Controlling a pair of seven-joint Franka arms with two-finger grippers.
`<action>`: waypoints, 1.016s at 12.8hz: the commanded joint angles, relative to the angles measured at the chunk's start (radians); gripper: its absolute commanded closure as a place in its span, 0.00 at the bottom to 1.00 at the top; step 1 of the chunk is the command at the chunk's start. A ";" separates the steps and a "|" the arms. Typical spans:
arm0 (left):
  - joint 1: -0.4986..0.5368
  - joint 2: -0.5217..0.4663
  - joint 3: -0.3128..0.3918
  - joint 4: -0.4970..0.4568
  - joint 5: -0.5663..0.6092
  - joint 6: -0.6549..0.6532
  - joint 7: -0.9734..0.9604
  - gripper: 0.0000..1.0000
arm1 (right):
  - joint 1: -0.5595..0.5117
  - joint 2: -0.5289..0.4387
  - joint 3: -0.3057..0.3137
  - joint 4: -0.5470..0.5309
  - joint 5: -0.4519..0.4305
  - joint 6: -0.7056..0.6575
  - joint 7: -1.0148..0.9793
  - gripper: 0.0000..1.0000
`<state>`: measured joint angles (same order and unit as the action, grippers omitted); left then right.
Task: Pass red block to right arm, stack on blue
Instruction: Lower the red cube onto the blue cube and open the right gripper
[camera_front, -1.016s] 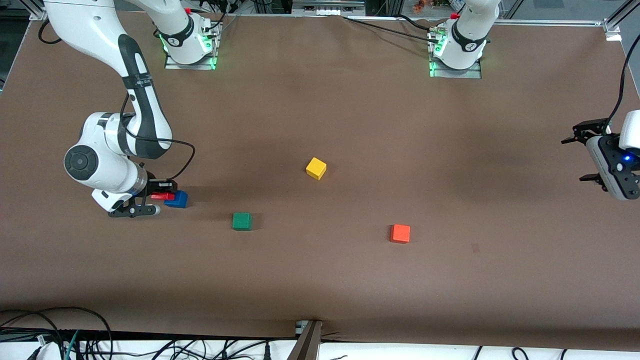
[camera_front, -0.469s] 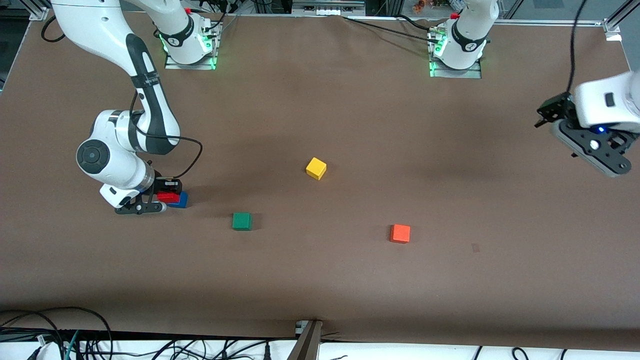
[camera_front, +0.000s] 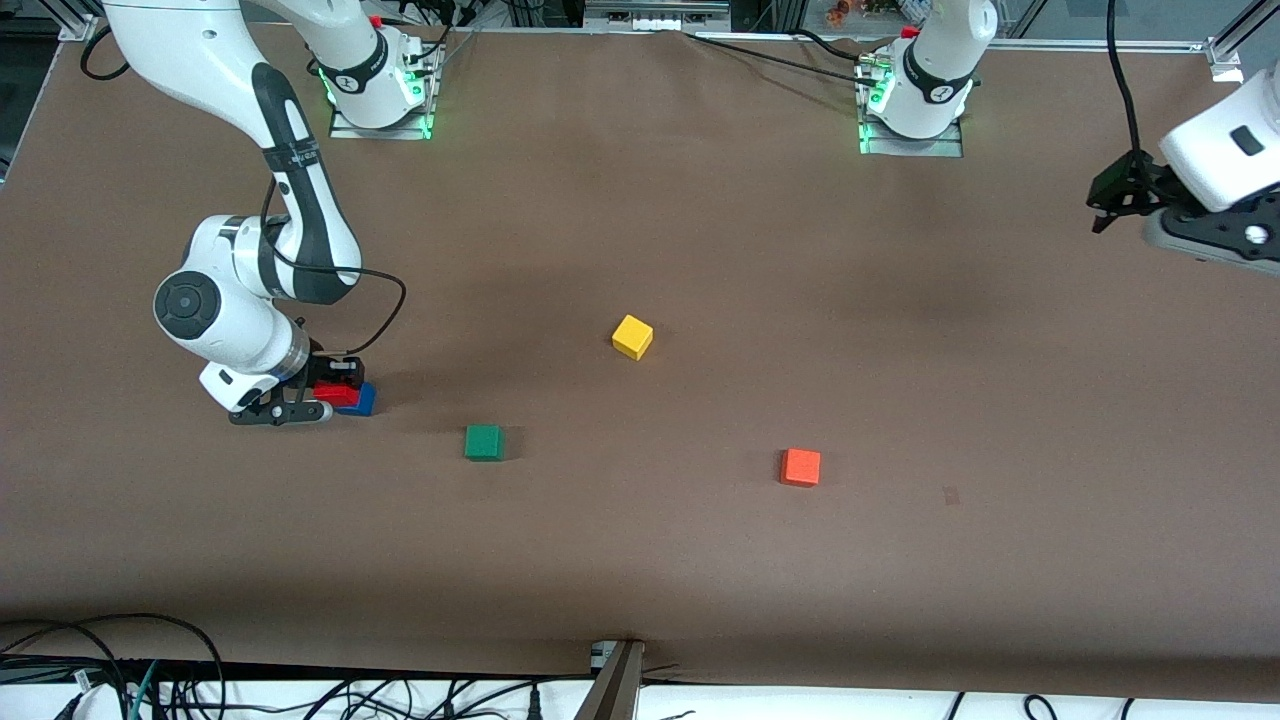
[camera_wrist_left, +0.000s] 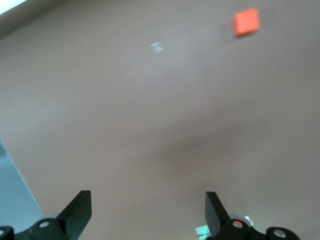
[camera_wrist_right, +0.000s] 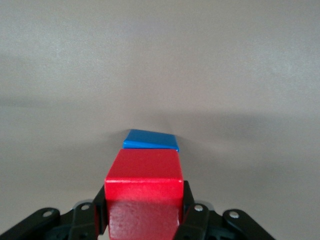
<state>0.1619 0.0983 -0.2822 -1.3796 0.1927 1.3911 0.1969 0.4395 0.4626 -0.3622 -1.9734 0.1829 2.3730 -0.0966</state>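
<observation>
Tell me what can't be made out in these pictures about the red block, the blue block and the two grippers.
- Whether the red block rests on the blue block: the red one hides the contact in the right wrist view, and the right gripper crowds it in the front view.
- Most of the blue block: covered by the red one in both views.
- The left gripper: cut off by the picture's edge in its wrist view.

We are finding no readable text. White right arm (camera_front: 290, 190) is carrying black band with small white print, too small for us to read. Round dark emblems on white arm bases (camera_front: 372, 75) are showing marks, illegible.
</observation>
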 joint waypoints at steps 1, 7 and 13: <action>-0.024 -0.091 0.072 -0.127 -0.041 0.103 -0.067 0.00 | 0.010 -0.018 -0.006 -0.030 -0.019 0.023 0.018 0.99; -0.036 -0.085 0.194 -0.147 -0.260 0.143 -0.092 0.00 | -0.013 -0.021 -0.049 0.204 -0.017 -0.226 0.002 0.00; -0.209 -0.074 0.353 -0.136 -0.260 0.134 -0.105 0.00 | -0.018 -0.041 -0.064 0.473 -0.016 -0.565 0.000 0.00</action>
<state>-0.0250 0.0405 0.0507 -1.5003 -0.0507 1.5162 0.1028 0.4317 0.4247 -0.4227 -1.5928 0.1820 1.9163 -0.0970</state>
